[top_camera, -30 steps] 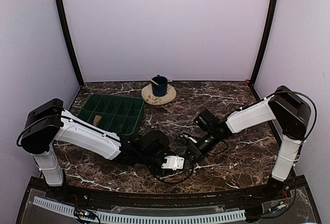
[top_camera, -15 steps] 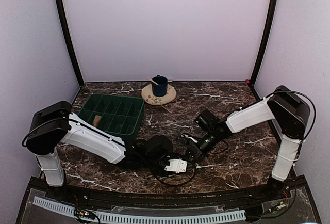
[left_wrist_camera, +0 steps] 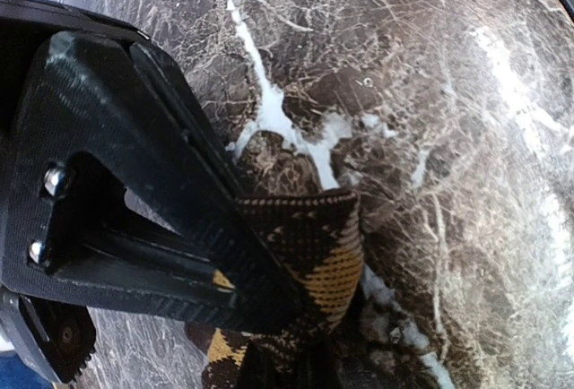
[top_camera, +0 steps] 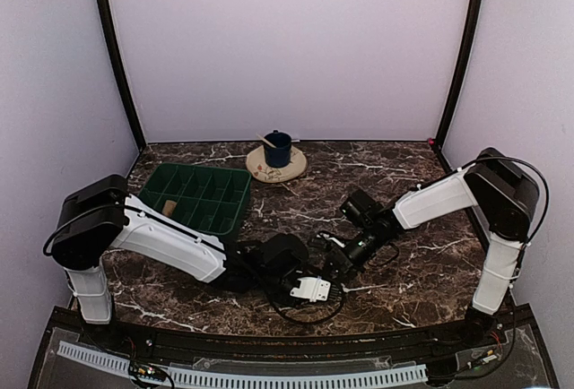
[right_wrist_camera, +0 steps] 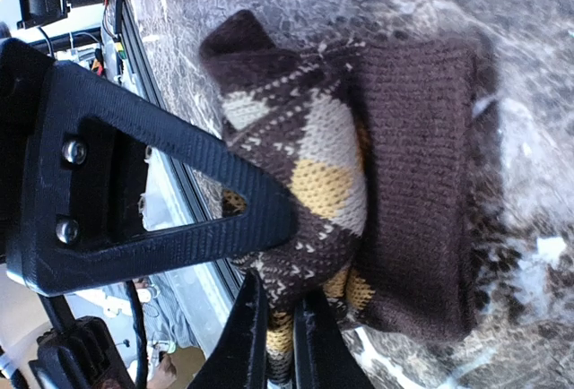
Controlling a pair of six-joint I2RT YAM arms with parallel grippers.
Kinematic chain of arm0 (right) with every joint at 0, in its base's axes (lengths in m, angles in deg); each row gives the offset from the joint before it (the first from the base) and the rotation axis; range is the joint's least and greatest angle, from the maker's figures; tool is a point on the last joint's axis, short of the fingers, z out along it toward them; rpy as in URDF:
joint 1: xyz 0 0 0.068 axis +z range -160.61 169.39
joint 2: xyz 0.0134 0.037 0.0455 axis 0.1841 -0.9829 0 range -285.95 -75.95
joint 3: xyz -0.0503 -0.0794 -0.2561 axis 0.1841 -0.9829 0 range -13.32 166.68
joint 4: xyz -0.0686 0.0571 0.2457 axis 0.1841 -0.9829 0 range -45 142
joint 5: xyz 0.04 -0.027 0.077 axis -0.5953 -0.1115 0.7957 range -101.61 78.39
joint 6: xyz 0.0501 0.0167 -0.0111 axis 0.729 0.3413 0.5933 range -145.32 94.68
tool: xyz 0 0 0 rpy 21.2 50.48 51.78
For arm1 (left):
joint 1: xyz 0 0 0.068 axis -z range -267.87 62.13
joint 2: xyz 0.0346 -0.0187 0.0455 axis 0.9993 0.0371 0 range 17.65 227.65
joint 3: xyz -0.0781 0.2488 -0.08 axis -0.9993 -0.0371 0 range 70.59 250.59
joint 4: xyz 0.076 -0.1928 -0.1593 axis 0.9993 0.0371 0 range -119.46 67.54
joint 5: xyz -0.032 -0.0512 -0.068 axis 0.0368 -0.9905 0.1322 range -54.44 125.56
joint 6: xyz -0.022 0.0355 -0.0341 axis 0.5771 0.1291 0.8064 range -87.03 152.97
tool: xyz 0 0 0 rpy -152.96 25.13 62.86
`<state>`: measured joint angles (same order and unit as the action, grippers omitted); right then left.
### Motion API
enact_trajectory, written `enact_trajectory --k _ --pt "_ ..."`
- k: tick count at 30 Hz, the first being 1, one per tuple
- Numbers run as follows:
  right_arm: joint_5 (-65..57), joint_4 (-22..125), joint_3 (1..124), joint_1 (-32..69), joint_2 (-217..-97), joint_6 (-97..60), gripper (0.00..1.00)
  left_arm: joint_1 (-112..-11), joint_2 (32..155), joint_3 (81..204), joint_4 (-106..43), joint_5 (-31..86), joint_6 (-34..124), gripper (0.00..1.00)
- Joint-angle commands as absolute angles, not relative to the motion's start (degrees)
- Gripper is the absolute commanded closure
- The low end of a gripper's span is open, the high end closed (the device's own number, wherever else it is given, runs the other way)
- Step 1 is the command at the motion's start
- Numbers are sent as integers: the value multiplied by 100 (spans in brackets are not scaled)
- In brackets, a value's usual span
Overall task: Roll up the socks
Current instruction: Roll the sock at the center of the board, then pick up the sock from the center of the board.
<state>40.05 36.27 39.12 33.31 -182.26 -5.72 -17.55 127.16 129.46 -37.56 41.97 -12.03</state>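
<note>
At the far left I have the green compartment tray [top_camera: 193, 194] on the marble table [top_camera: 421, 272], with a small tan-brown bundle [top_camera: 168, 207] lying in one of its near-left compartments; from the overhead camera it is too small for me to say more about it. Behind the tray and to its right, at the back of the table, a dark blue mug [top_camera: 278, 149] stands on a round mat [top_camera: 262, 170], a thin stick leaning out of it.

My left arm reaches low across the near middle of the table. Its wrist camera shows the left gripper [left_wrist_camera: 269, 310] clamped tight on the checkered sock [left_wrist_camera: 316, 244], the fingers pinching the banded edge of the fabric just above the marble.

The sock lies at the table's near centre, between the two grippers. From the right wrist I see it folded into a thick wad, its plain brown ribbed cuff lying flat beside the cream-and-yellow diamond pattern. The right gripper [right_wrist_camera: 282, 268] is nearly closed on that patterned part but opening, touching it on both sides. The right arm comes in from the right side.
</note>
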Motion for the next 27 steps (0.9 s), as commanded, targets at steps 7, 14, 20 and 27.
enact_trajectory --k 7,14,20,27 --pt "3903 3451 3864 3391 -18208 -659 72 -1782 13135 13316 -2661 3748 -1059 100" --pt "3515 3483 3606 3250 -17817 -603 67 -1809 13370 13800 -1599 3234 -759 100" --pt "2984 3614 3328 3150 -17389 -478 66 -1824 13680 14451 -451 2713 -472 100" --pt "2627 3848 3113 3093 -16888 -267 64 -1890 13791 14830 185 2132 -248 100"
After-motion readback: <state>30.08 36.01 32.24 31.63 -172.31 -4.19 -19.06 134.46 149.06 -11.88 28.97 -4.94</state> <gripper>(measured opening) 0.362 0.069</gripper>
